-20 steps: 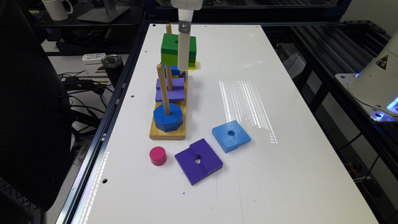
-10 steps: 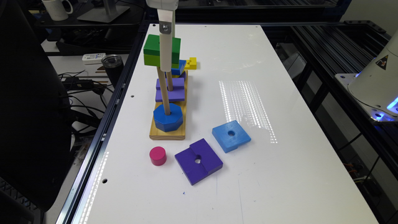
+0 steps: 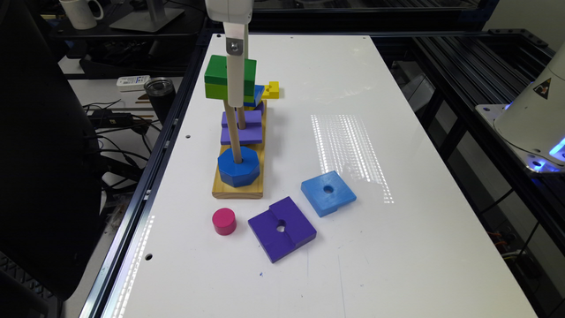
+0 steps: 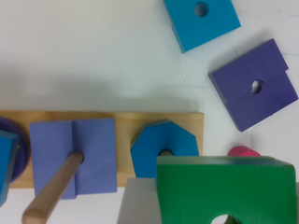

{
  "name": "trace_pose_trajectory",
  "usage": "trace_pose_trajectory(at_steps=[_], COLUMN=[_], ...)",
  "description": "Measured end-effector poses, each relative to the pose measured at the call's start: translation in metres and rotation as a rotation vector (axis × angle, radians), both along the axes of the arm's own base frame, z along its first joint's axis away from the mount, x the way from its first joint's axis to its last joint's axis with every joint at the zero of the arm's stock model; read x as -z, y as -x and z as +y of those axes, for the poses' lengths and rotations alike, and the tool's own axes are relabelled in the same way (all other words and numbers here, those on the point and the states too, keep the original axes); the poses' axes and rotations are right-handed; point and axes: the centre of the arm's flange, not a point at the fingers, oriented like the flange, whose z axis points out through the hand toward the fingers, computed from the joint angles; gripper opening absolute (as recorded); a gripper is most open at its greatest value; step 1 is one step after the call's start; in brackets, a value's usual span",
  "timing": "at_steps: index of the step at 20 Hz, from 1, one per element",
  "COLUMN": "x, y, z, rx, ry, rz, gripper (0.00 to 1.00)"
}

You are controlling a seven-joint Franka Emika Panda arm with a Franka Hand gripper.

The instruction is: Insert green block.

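Hovering above the wooden peg base (image 3: 238,187), the hand (image 3: 234,95) pinching the green block (image 3: 217,77) in the air over the blue octagon (image 3: 238,167) and its peg, pink cylinder (image 3: 224,221), purple square (image 3: 282,228) and light-blue square (image 3: 328,192) loose on the tabletop (image 3: 397,247), yellow block (image 3: 271,89) behind.

You have one green block (image 3: 216,77) above the wooden peg base (image 3: 229,189). On that base sit three pegged pieces; beside it lie four loose ones: one pink cylinder (image 3: 224,221), one purple square (image 3: 282,228), one light-blue square (image 3: 328,192), one yellow block (image 3: 271,89).
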Motion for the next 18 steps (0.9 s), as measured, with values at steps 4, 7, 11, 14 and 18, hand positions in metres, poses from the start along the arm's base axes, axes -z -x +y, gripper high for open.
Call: trace_pose_trajectory(at_steps=[4, 7, 11, 14, 18], x=[0.0, 0.0013, 0.0076, 0.0076, 0.0076], y=[0.0, -0.0001, -0.0017, -0.0017, -0.0017], z=[0.0, 0.0, -0.0003, -0.0004, -0.0004], rx=[0.0, 0.0, -0.001, -0.002, -0.002], ry=[0.0, 0.0, -0.001, 0.0, 0.001], rz=[0.0, 0.002, 0.004, 0.004, 0.003], gripper=[0.0, 0.0, 0.0, 0.0, 0.0])
